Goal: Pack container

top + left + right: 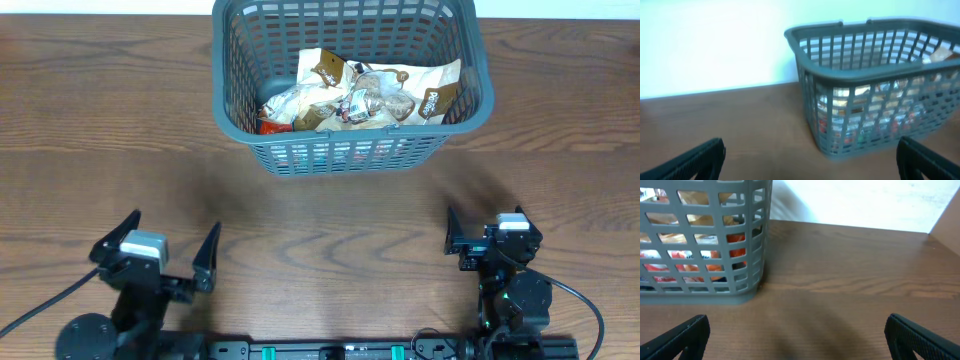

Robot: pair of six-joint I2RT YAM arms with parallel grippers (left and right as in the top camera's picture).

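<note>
The container (345,150), a dark grey lattice basket, stands at the far middle of the wooden table. Several snack packets (360,95) lie in it, beige, white and red. My left gripper (175,224) is moving near the front left, open with nothing between its fingers. My right gripper (487,222) sits at the front right, open too. In the left wrist view the container (875,75) is ahead and to the right of the gripper (810,150). In the right wrist view the container (695,295) is ahead to the left of the gripper (797,325). Packets (682,260) show through the slots.
Bare wood tabletop (320,230) stretches between the container and both grippers. A pale wall (715,45) rises behind the table's far edge. Black cables trail from the arm bases at the front edge (40,310).
</note>
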